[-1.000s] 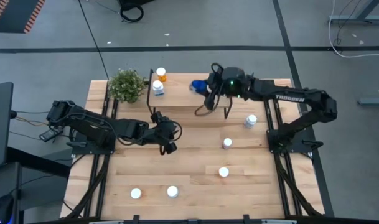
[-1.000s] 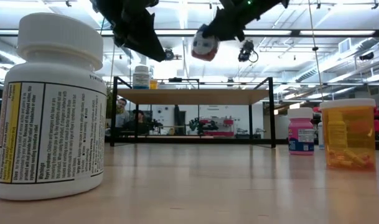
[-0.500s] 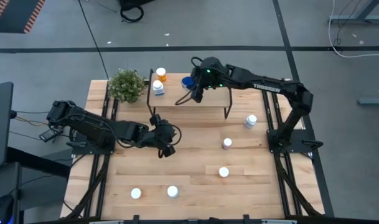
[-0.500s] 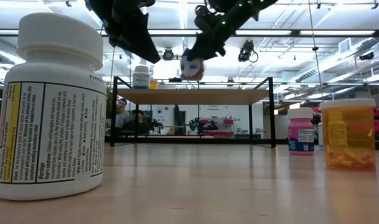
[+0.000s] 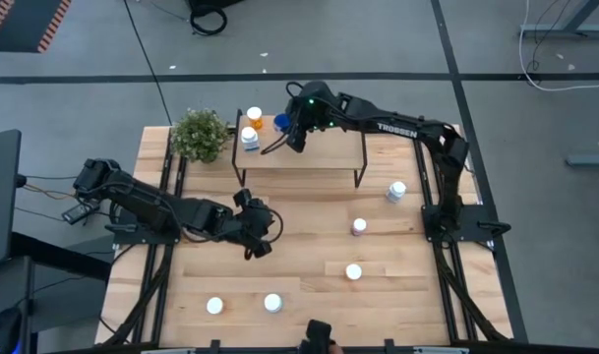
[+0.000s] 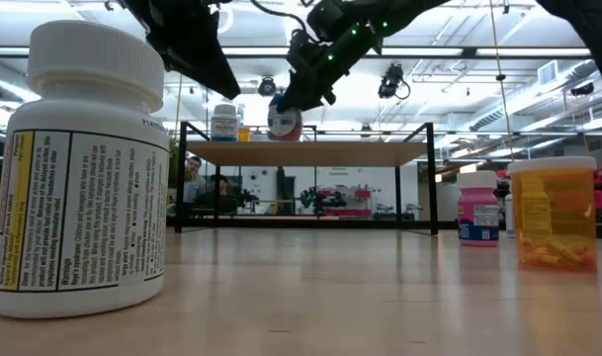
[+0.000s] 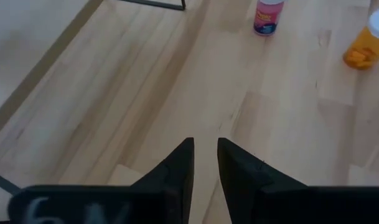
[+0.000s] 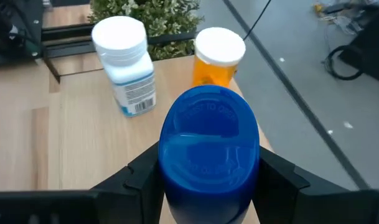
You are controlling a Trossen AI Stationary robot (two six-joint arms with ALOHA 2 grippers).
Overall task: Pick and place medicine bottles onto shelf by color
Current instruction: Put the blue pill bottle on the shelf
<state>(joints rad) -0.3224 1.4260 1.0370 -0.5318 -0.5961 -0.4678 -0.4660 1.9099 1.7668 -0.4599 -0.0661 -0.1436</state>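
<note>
My right gripper is over the far left part of the shelf, shut on a wide blue-lidded medicine bottle. The bottle hangs just above the shelf board in the low view. An orange bottle and a white-capped bluish-white bottle stand upright on the shelf's left end, just ahead of it. My left gripper hovers over the table's middle left. Its fingers are open by a narrow gap with nothing between them. My right gripper pinches the bottle's blue lid between its two fingers, one on each side. The fingers slant down from the table's right. The bottle is tilted, lid toward the wrist, and lifted clear of the shelf board.
A green potted plant stands left of the shelf. Several bottles stand on the table: at the right, mid right and near the front. A pink bottle and an orange one lie ahead of my left gripper.
My right gripper has carried the blue-lidded bottle over the shelf from its right part toward the table's left, sinking a little toward the board. The bottle stays held and clear of the shelf. My left gripper has drifted slightly toward the near edge.
</note>
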